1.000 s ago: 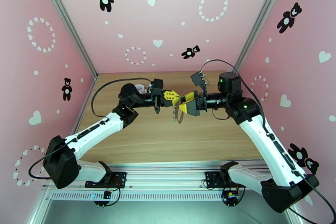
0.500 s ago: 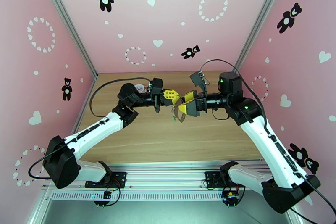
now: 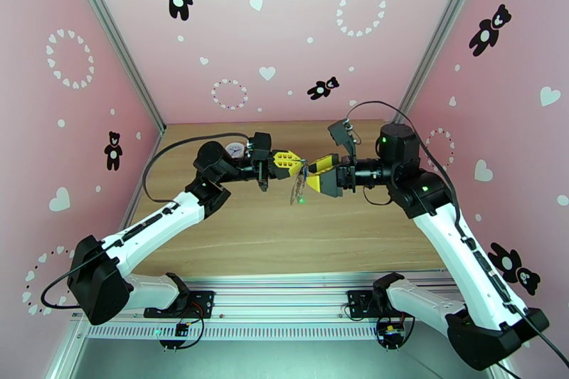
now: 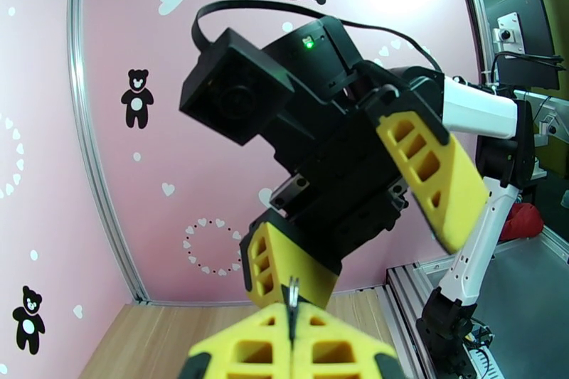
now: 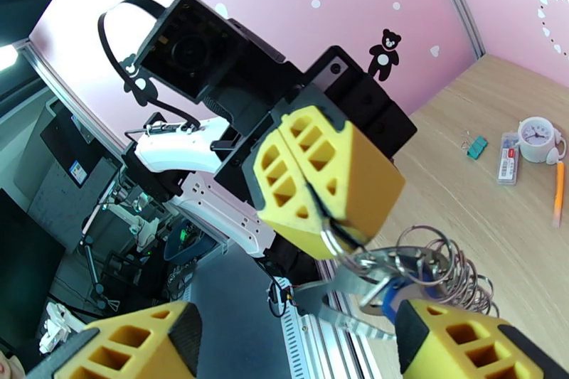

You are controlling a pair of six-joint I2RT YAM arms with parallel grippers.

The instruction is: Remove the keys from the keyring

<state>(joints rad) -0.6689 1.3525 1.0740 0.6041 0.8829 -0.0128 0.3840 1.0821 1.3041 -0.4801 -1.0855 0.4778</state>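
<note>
My left gripper is shut on the keyring, which hangs in mid-air over the table. In the right wrist view its yellow pads pinch a thin black strap and ring. The coiled metal rings and the keys, one with a blue tag, dangle below them. A green tag shows at the bottom of the bundle. My right gripper faces the left one, open, its fingers either side of the bundle and one fingertip close under the blue tag. From the left wrist, the left gripper clamps a thin metal piece.
On the wooden table behind lie a small white clock, a small clear case with a red-and-white label, a teal tagged item and an orange pencil. The clock also appears behind the left wrist. Pink walls enclose three sides.
The right gripper has drawn slightly to the right and its jaws have narrowed a little. The left arm shifted slightly left; the keyring still hangs from the left gripper.
</note>
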